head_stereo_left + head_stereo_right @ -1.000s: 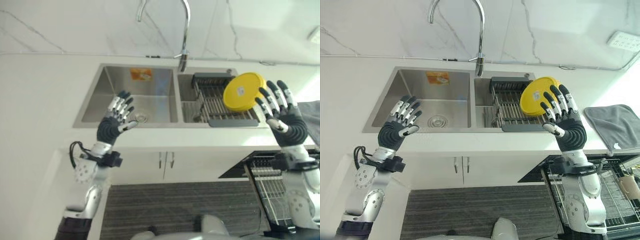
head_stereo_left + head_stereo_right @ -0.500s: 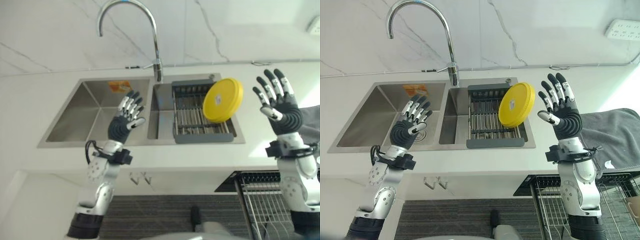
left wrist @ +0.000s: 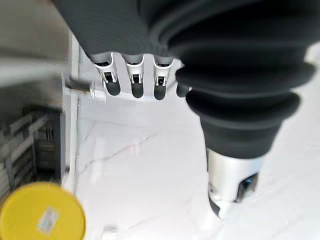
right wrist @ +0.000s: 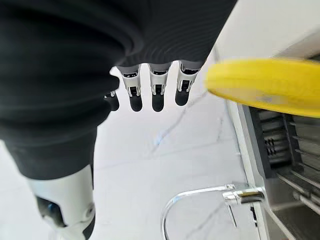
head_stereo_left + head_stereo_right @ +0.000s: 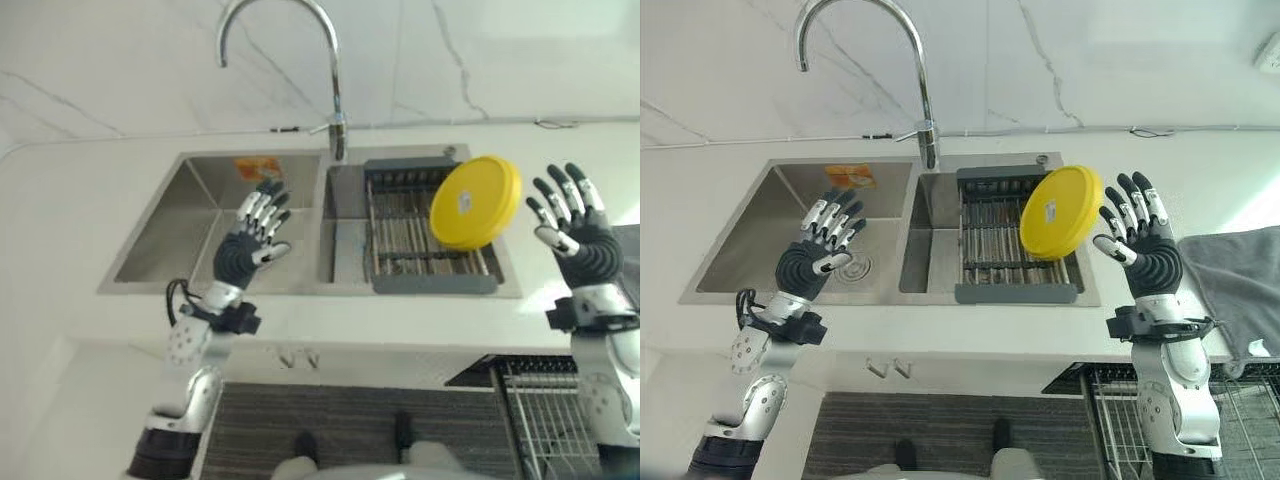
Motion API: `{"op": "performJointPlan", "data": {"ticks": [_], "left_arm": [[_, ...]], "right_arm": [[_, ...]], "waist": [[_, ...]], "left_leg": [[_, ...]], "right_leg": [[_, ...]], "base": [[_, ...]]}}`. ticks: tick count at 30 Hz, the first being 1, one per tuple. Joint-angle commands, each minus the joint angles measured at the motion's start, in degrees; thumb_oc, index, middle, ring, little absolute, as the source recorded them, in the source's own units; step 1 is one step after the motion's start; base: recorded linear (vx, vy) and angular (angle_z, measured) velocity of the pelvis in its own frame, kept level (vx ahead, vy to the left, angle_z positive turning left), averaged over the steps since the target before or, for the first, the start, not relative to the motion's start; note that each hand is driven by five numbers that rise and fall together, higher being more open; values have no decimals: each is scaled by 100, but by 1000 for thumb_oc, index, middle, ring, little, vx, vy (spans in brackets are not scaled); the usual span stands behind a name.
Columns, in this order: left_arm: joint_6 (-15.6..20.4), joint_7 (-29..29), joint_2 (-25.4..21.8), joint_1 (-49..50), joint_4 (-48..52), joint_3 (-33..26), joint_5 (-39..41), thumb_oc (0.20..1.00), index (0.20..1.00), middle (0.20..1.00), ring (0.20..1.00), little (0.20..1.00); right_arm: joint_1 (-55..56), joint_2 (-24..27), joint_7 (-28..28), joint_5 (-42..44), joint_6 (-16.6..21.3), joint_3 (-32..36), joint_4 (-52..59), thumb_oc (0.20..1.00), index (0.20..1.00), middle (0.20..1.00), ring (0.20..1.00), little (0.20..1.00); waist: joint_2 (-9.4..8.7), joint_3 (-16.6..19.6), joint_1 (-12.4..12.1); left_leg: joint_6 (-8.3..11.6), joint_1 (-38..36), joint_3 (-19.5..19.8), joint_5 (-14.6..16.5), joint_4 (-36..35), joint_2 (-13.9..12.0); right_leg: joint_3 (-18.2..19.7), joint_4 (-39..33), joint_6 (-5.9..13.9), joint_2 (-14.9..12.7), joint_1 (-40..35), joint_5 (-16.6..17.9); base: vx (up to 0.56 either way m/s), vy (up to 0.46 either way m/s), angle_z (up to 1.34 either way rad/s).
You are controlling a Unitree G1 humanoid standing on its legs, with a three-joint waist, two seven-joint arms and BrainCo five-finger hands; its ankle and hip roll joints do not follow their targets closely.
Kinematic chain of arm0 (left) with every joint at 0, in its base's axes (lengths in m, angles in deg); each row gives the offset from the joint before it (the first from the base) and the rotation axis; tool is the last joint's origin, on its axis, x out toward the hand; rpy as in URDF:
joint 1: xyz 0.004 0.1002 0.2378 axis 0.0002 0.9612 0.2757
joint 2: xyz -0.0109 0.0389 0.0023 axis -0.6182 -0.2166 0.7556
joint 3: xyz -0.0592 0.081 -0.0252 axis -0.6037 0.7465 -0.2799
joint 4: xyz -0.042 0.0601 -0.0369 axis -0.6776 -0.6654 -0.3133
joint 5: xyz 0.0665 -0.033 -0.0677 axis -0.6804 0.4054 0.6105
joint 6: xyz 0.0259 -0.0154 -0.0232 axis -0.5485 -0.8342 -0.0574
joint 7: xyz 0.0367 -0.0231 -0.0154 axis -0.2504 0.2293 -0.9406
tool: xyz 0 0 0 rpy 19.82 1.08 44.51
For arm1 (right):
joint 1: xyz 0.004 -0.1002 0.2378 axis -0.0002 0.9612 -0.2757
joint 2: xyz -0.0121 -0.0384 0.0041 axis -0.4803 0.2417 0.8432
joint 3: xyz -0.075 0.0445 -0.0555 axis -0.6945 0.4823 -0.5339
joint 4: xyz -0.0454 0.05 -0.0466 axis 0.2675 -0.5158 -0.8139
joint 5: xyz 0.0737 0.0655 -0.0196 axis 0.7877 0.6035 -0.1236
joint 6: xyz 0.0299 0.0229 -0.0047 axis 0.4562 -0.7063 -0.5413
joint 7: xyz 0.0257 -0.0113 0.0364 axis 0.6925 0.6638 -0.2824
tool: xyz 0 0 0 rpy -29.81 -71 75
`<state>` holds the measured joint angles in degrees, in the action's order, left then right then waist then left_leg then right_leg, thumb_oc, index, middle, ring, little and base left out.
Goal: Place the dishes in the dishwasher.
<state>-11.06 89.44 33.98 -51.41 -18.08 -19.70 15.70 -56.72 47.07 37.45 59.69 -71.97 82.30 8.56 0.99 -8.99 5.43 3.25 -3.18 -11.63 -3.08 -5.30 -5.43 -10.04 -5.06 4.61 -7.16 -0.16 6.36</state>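
Right hand is raised with fingers spread and empty, just beside the yellow plate, which leans on edge in the drying rack over the sink's right basin. From the left eye, the left hand hovers over the left basin, fingers loosely straight — holding nothing. Its wrist view shows straight fingers with the plate far off. Right wrist: extended fingers close beside the plate's rim, not touching. Judged step: drawing back from the plate. Next, the right hand moves farther away, still open, while the plate stays in the drying rack.
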Motion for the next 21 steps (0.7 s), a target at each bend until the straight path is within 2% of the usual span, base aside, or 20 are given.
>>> {"op": "performJointPlan", "data": {"ticks": [1, 3, 5, 6, 7, 12, 14, 18, 21], "left_arm": [[368, -113, -327, -149, 274, -245, -107, 1000, 1000, 1000, 1000, 1000], [361, -204, -340, -189, 295, -201, -116, 1000, 1000, 1000, 1000, 1000], [291, -286, -351, -242, 346, -186, -89, 1000, 1000, 1000, 1000, 1000], [264, -329, -365, -274, 366, -182, -98, 1000, 1000, 1000, 1000, 1000], [255, -387, -407, -288, 371, -185, -74, 1000, 1000, 1000, 1000, 1000], [275, -469, -452, -286, 313, -169, -47, 1000, 1000, 1000, 1000, 1000], [256, -509, -448, -280, 348, -153, -89, 1000, 1000, 1000, 1000, 1000], [284, -533, -468, -278, 366, -122, -173, 1000, 1000, 1000, 1000, 1000], [246, -539, -491, -269, 357, -171, -139, 1000, 1000, 1000, 1000, 1000]], "right_arm": [[-479, -211, 413, 324, 393, 18, 62, 1000, 1000, 1000, 1000, 1000], [-547, -245, 618, 70, 461, -21, 42, 1000, 1000, 1000, 1000, 1000], [-626, -219, 1008, -681, 586, -18, 19, 1000, 1000, 1000, 1000, 1000], [-669, -131, 1244, -1311, 614, 12, -33, 1000, 1000, 1000, 1000, 1000], [-705, 62, 1342, -1490, 576, 59, -79, 1000, 1000, 1000, 1000, 1000], [-826, 441, 1692, -1708, 476, 174, -255, 1000, 1000, 1000, 1000, 1000], [-890, 543, 1875, -1496, 439, 222, -291, 1000, 1000, 1000, 1000, 1000], [-1055, 575, 2302, -1437, 533, 338, -471, 1000, 1000, 1000, 1000, 1000], [-1091, 622, 2365, -1411, 565, 430, -523, 1000, 1000, 1000, 1000, 1000]], "waist": [[-146, 248, -53], [-147, 249, -67], [-152, 263, -101], [-163, 274, -120], [-182, 281, -131], [-230, 323, -176], [-239, 338, -193], [-234, 365, -244], [-227, 391, -251]], "left_leg": [[212, -339, 76, 328, 30, -366], [181, -357, 67, 353, 30, -344], [148, -365, 63, 380, 30, -325], [135, -369, 68, 399, 30, -319], [127, -384, 53, 410, 30, -317], [110, -429, 23, 443, 30, -319], [102, -441, 17, 452, 30, -318], [87, -475, 13, 478, 30, -315], [89, -483, 6, 482, 30, -321]], "right_leg": [[-103, 6, 365, -190, -484, -410], [-98, 6, 379, -207, -483, -398], [-84, 6, 394, -220, -478, -387], [-78, 6, 400, -223, -479, -386], [-71, 6, 409, -221, -483, -382], [-34, 6, 400, -191, -521, -399], [-29, 6, 391, -175, -540, -418], [-15, 6, 372, -147, -580, -444], [-3, 6, 362, -128, -592, -463]], "base": [[25, 120, 6], [11, 90, 6], [-6, 60, 1], [-19, 35, -2], [-17, 23, -4], [-7, 5, -8], [-17, -3, -22], [-6, -5, -7], [0, 0, 0]]}}
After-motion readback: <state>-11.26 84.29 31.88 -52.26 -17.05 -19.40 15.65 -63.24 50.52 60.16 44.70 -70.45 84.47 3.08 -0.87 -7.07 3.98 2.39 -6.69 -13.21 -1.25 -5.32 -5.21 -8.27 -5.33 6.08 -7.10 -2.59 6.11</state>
